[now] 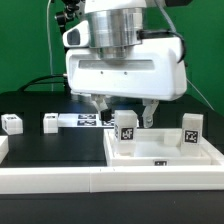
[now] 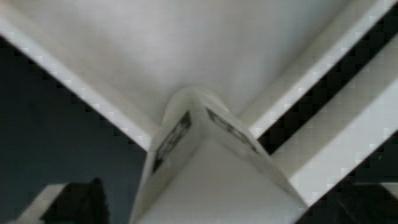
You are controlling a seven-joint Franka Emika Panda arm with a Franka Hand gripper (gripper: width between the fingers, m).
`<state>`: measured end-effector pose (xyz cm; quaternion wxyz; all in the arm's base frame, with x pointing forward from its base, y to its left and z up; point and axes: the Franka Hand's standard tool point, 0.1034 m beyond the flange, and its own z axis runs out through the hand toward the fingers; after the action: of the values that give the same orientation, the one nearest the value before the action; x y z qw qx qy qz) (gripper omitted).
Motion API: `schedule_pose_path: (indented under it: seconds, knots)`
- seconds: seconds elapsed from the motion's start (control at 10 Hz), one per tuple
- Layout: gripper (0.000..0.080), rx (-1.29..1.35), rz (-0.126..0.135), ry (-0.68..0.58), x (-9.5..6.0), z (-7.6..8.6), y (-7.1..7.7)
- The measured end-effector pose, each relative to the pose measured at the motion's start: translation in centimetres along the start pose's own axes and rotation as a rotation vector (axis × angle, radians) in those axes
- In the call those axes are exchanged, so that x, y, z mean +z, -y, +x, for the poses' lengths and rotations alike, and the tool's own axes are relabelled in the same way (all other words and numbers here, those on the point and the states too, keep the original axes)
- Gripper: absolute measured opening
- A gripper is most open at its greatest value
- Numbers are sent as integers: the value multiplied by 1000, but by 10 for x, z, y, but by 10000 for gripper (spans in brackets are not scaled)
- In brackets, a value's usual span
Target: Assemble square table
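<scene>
Ext view alone shows the arm pointing straight down over the tray top (image 1: 165, 158), low at that view's right, w/ two loose legs (image 1: 12, 123) off left on the black table (image 1: 60, 145). Wrist view adds only a blurred close-up of a tagged leg (image 2: 205, 165); tags b/w, too blurry to read. Gripper (image 1: 125, 114) is spread wide either side of that leg, gripping nothing.

White plastic on a matt black tabletop (image 1: 40, 145).
The square table top (image 1: 190, 158), lower right of the frame, and its peg legs (image 1: 50, 122) look like smooth, matt white plastic (their tags are flat black-and-white print). The shell over the pincer (image 1: 124, 112), upper centre, is glossier white plastic with soft highlights.
</scene>
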<state>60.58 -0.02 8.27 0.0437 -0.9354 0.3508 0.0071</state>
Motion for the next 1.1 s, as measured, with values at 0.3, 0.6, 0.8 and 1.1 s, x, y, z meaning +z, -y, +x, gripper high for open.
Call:
schedule_pose_path:
  seconds: [0.3,0.6,0.8,1.1]
  knots:
    - [649,-309,-25,-10,0,0,0]
    - [649,-505,-27,-8,1,-1,1]
    - [649,-616,-34,-8,1,-1,0]
    - [649,-792,-44,-6,1,0,-2]
